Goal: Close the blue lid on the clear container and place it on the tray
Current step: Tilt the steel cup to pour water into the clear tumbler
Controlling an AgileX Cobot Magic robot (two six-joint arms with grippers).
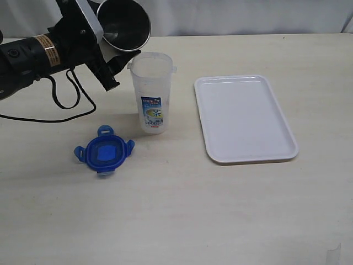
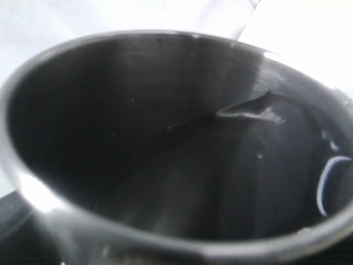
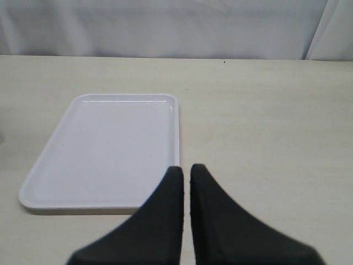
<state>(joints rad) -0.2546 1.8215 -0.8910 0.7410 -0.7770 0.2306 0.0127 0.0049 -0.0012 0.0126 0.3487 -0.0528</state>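
Observation:
The clear container [image 1: 151, 94] stands upright and uncovered at mid-table, its label facing the camera. Flat on the table in front of it and to its left lies the blue lid [image 1: 104, 150], untouched. To the container's right sits the white tray [image 1: 245, 118], seen also in the right wrist view as the same tray [image 3: 110, 149], with nothing on it. My left gripper [image 1: 116, 72] hangs just left of the container's rim, shut on a grey steel cup [image 1: 124, 22] that is tilted in the air. The cup's dark inside [image 2: 165, 138] fills the left wrist view. My right gripper [image 3: 186, 168] is shut and holds nothing, well away from the tray.
A black cable [image 1: 60, 105] loops on the table under the left arm. A white curtain backs the table's far edge. The right arm is outside the exterior view.

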